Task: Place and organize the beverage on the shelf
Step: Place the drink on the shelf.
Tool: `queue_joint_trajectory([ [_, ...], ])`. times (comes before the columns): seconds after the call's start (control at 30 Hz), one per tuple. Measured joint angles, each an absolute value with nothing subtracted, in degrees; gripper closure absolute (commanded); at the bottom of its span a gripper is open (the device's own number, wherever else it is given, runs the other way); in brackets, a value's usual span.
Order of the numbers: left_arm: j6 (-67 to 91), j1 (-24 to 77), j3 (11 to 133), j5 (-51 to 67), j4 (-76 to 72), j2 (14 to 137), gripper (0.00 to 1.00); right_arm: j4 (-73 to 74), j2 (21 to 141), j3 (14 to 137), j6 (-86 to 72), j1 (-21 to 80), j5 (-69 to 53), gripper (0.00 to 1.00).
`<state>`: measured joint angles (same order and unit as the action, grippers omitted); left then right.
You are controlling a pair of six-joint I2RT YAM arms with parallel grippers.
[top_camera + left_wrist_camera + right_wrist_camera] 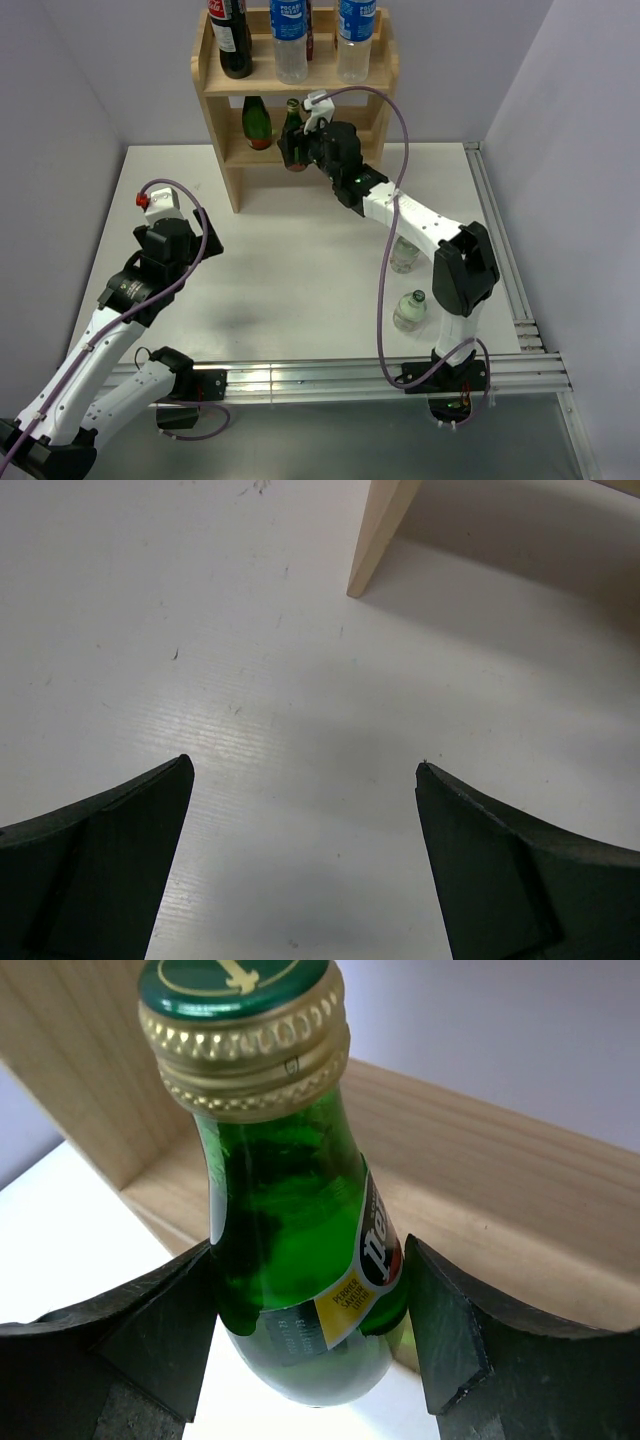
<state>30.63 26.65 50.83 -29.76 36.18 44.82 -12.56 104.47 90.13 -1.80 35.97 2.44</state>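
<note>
The light wooden shelf (232,150) stands at the back of the table. Its top board holds a dark cola bottle (232,40) and two blue-label water bottles (290,40) (356,40). A green bottle (257,122) stands on the tier below. My right gripper (300,150) is shut on a second green glass Perrier bottle (292,130) at that tier's front edge. In the right wrist view the fingers (170,1330) clamp the bottle (280,1220) low on its body, with a wooden shelf board (500,1190) behind it. My left gripper (303,770) is open and empty above bare table.
Two clear bottles (404,255) (411,310) stand on the table at the right, beside the right arm. The shelf's front left leg (375,535) shows ahead of the left gripper. A metal rail (500,260) runs along the table's right edge.
</note>
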Motion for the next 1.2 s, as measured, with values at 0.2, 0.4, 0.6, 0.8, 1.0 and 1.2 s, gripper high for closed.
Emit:
queue_joint_trajectory([
  [0.2, 30.63, 26.65, 50.81, -29.71, 36.18, 44.82, 0.01, -14.15, 106.78, 92.01, -1.61, 35.46, 2.59, 1.00],
  [0.4, 30.63, 26.65, 50.81, -29.41, 36.18, 44.82, 0.00, -16.78, 109.36, 93.73, -1.63, 35.29, 2.61, 1.00],
  [0.6, 30.61, 26.65, 50.81, -29.10, 36.18, 44.82, 0.00, -20.43, 111.72, 95.00, -1.28, 35.22, 2.61, 1.00],
  [0.8, 30.59, 26.65, 50.81, -28.42, 36.14, 44.82, 0.01, -23.05, 114.52, 98.06, -1.08, 35.20, 2.59, 1.00],
  [1.0, 30.37, 26.59, 50.81, -28.21, 35.92, 44.82, 0.00, -22.92, 115.57, 99.42, 0.08, 35.22, 3.40, 1.00],
  [1.2, 29.63, 26.41, 50.81, -27.77, 35.53, 44.82, 0.01, -22.59, 115.98, 100.12, 0.99, 35.22, 4.01, 1.00],
])
